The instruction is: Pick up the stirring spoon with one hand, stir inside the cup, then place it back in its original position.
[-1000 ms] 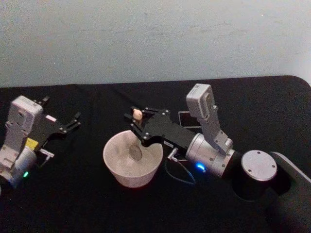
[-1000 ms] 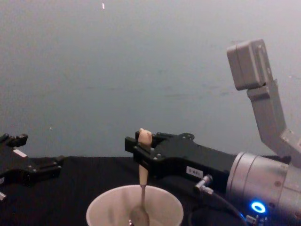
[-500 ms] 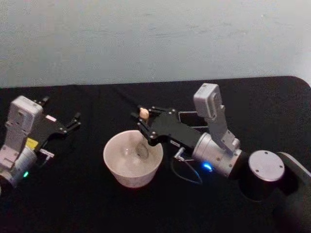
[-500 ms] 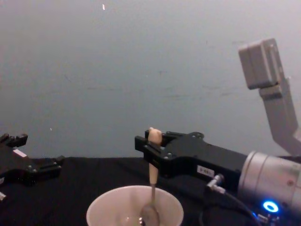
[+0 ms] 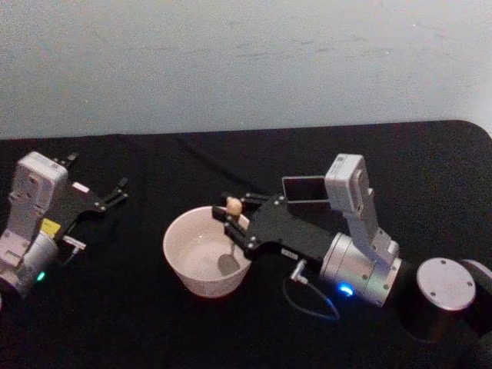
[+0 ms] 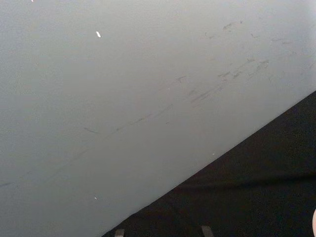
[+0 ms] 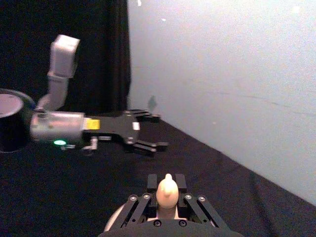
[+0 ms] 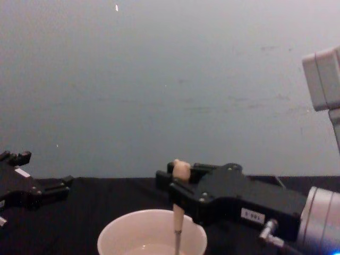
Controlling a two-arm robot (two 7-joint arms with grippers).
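Shiny metal and beige, the stirring spoon stood almost upright in the cup, bowl down near the right-hand wall. The right hand, reaching in from the right above the rim, was clamped on the handle just under the bear head. The spoon looked light, stiff and slim, and its smooth neck probably slippery, so the thicker beige handle seemed the surest hold. The thin-rimmed cup could slide if its wall were struck. The dark holder stood just beyond the right hand, to the cup's far right. Bare black worktop lay open on the near side and to the left. The left hand sat parked well apart on the left, jaws spread.
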